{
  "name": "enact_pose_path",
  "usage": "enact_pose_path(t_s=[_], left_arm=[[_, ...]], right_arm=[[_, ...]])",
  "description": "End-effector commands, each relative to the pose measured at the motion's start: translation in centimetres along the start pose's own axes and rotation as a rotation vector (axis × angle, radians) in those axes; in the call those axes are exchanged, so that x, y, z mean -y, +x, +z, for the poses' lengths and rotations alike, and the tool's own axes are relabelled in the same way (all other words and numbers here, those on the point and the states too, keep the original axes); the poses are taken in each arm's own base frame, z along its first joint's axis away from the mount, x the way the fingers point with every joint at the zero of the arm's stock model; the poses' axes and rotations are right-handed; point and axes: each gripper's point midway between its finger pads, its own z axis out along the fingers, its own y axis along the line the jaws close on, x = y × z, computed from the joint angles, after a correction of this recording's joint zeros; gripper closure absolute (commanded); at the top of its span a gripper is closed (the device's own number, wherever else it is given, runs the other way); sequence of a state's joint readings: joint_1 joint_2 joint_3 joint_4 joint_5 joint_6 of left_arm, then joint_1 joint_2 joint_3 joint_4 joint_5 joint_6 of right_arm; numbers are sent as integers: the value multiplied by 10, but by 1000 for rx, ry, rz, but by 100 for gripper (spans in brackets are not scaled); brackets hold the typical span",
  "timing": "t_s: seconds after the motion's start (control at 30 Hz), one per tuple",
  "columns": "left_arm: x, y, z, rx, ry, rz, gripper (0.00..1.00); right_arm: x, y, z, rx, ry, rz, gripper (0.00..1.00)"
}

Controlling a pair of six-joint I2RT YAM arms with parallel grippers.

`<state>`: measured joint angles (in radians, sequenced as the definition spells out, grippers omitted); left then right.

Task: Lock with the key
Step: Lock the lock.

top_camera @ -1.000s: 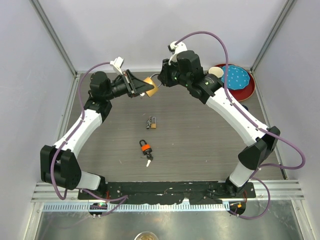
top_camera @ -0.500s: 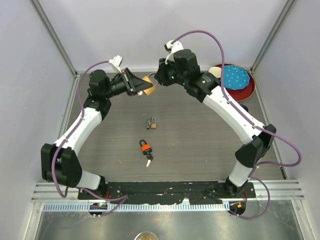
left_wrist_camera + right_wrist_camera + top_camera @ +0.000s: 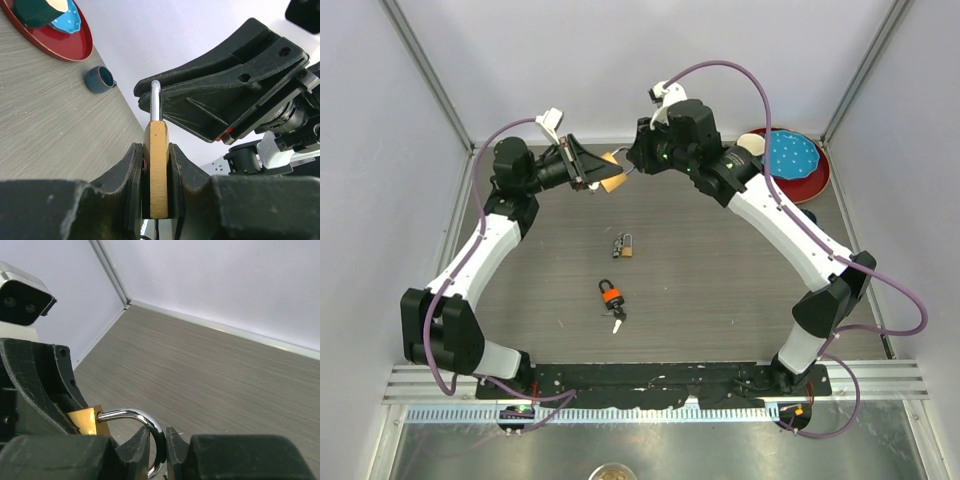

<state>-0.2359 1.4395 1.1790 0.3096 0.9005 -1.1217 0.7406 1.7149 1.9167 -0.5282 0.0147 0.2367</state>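
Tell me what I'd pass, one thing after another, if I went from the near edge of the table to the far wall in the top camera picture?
key → orange padlock → small brass padlock → big brass padlock, up off the table at the back

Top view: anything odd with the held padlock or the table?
Nothing is spilled or broken. One oddity: the padlock hangs in mid-air, with the left gripper clamping its body and the right gripper pinching its shackle, so neither holds a key. An orange lock and a small lock lie on the table.
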Motion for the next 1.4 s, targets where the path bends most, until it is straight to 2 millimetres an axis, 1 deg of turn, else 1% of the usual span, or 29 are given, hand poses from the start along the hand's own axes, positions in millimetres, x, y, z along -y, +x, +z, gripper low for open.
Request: enact_pose_path(t_s=[0.0,0.03,0.07,0.1,0.13,0.17,0.23,0.27,0.33,0.37,0.43,0.47,0.5,0.53,0.57,0.6,0.63,0.67,0.7,0.73,0.77,0.87,0.93,1.0,1.07,1.2,1.33,1.37], left_arm=[[38,-8,18,121,113,143,100],[40,-6,16,123,113,144,100],[38,-5,15,122,109,140,100],[36,-3,13,121,103,135,100],[33,-3,12,125,93,130,100],[34,-3,9,130,85,133,100],[28,-5,5,144,67,125,100],[27,-6,2,151,62,122,100],[23,-14,-3,182,43,115,100],[24,-15,-6,190,42,115,100],[24,-22,-11,209,44,117,100],[27,-24,-13,212,51,119,100],[29,-28,-15,222,60,120,100],[32,-29,-16,226,70,120,100],[38,-31,-18,228,84,125,100],[44,-34,-19,237,103,138,100],[48,-36,-21,243,116,125,100],[54,-39,-22,253,128,130,100],[61,-42,-24,264,148,139,100],[68,-43,-25,271,162,134,100],[75,-46,-26,279,177,141,100],[91,-52,-29,299,205,160,100],[97,-54,-30,306,212,164,100],[103,-56,-31,306,226,167,100],[108,-57,-31,307,249,162,100],[116,-56,-34,308,273,165,100],[124,-58,-37,323,275,184,100],[123,-58,-37,318,262,179,100]], right_arm=[[-183,16,-96,-181,-833,126,99],[-167,5,-90,-150,-794,135,99],[-158,-3,-88,-125,-764,145,98],[-151,-7,-86,-119,-750,171,96],[-146,-12,-85,-99,-744,175,93],[-135,-16,-81,-88,-711,191,86],[-127,-19,-78,-80,-698,208,78],[-119,-19,-76,-77,-678,216,71],[-114,-22,-78,-58,-671,225,64],[-108,-17,-74,-62,-649,233,57],[-100,-25,-79,-24,-630,236,49],[-95,-24,-78,-20,-611,245,43],[-88,-29,-81,1,-593,253,38],[-87,-37,-83,35,-602,267,36],[-82,-35,-82,37,-592,281,20],[-73,-38,-81,54,-572,298,18],[-72,-50,-88,107,-585,301,17],[-67,-44,-85,94,-579,350,17],[-64,-47,-86,111,-579,374,16],[-61,-60,-94,172,-598,378,16],[-60,-55,-91,167,-612,432,16],[-61,-68,-98,239,-663,487,16],[-62,-77,-101,283,-685,505,16],[-60,-79,-98,295,-683,530,17],[-62,-84,-98,318,-701,533,20],[-59,-88,-91,339,-694,543,25],[-48,-90,-86,368,-615,514,28],[-45,-90,-86,377,-594,513,27]])
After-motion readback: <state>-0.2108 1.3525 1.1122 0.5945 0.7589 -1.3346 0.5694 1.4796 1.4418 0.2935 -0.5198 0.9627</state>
